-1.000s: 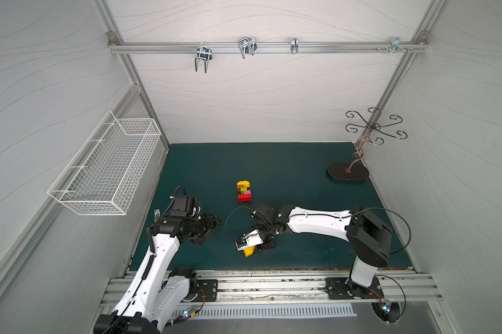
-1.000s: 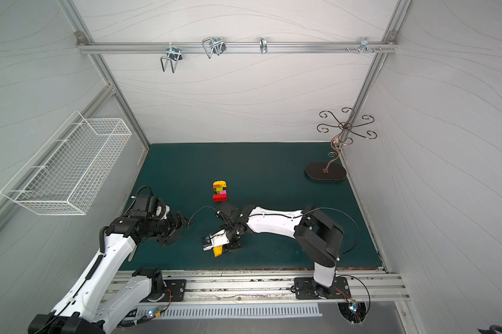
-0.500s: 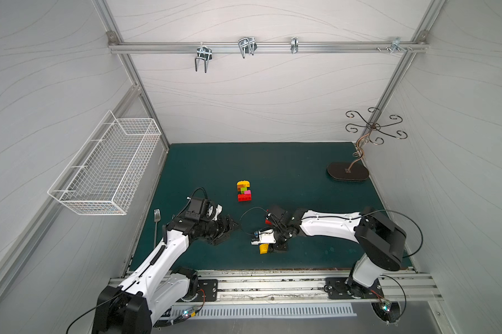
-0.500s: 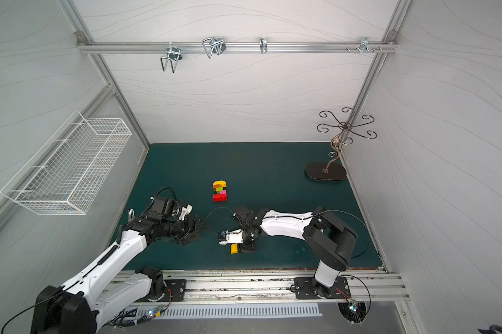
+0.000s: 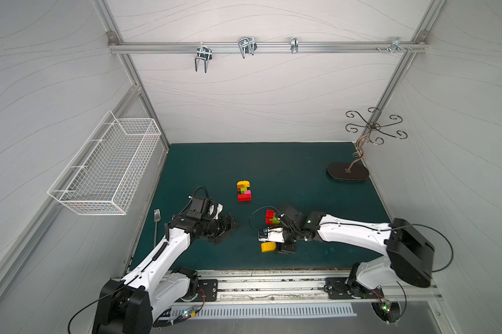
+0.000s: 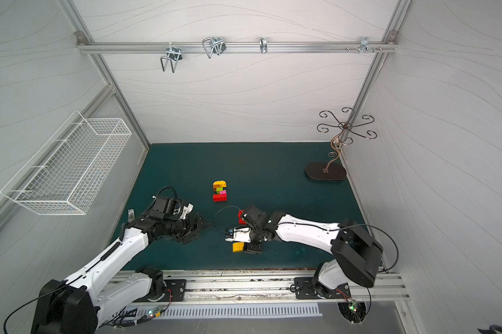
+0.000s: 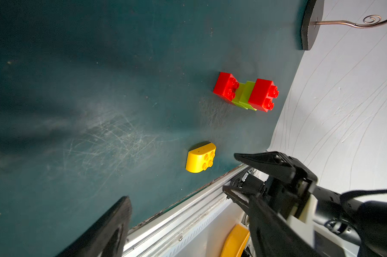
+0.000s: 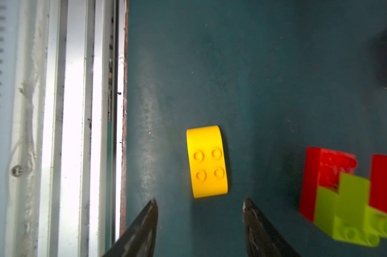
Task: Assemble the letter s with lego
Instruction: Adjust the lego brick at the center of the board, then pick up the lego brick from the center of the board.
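Observation:
A lego stack (image 5: 244,191) (image 6: 220,190) of yellow, brown, green, pink and red bricks lies mid-mat in both top views. Nearer the front sits a red and lime green cluster (image 5: 271,217) (image 7: 246,93) (image 8: 344,193). A yellow round-topped brick (image 5: 268,246) (image 6: 238,247) (image 7: 201,158) (image 8: 207,161) lies loose on the mat by the front edge. My right gripper (image 5: 283,240) (image 8: 200,207) is open just to the right of that brick, not touching it. My left gripper (image 5: 231,231) is open and empty, left of the yellow brick, pointing toward it.
A fork (image 5: 156,219) lies at the mat's left edge. A white wire basket (image 5: 108,167) hangs on the left wall. A scrolled metal stand (image 5: 348,172) sits at the back right. The metal rail (image 8: 76,133) runs close along the front of the yellow brick.
My right gripper carried the yellow brick rightward, then opened and let it go onto the mat. My left arm swung in toward the middle, its jaws spreading wider.

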